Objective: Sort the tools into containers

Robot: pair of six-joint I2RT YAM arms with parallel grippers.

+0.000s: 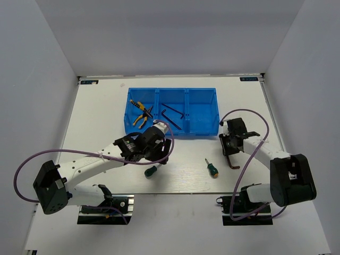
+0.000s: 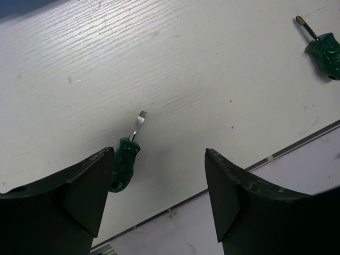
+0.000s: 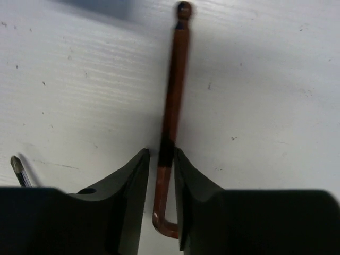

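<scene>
Nearest, the left gripper (image 2: 158, 154) is seen low over the white table (image 2: 175, 64), its jaws wide apart and nothing held between them. A stubby screwdriver (image 2: 126, 162) is laid just beside the finger at the left of that wrist view. Its dark green handle is partly hidden behind the finger, and its short steel shaft ends in a flat tip. A second screwdriver (image 2: 323, 53) of the same green is seen well apart from it on the table, with a pointed cross tip.

The right gripper (image 3: 161, 151) is closing on a hex key (image 3: 172, 90), just above its bend. The long arm is pointed away from the fingers and ends in a small ball. Whether the key touches the table cannot be told.

The ball end of this rusty brown key is shown only by the right wrist view; from above it is seen merely as a thin brown hook under the gripper. The 2 tip shapes are likewise given only by the wrist views.

Farthest, and shown only from above, the blue bin (image 1: 204, 111) is set across the table with 3 compartments side by side. In the left one 2 yellow-and-black pliers (image 1: 141, 121) are laid, and in the middle one 2 dark L-shaped hex keys (image 1: 173, 112).
</scene>
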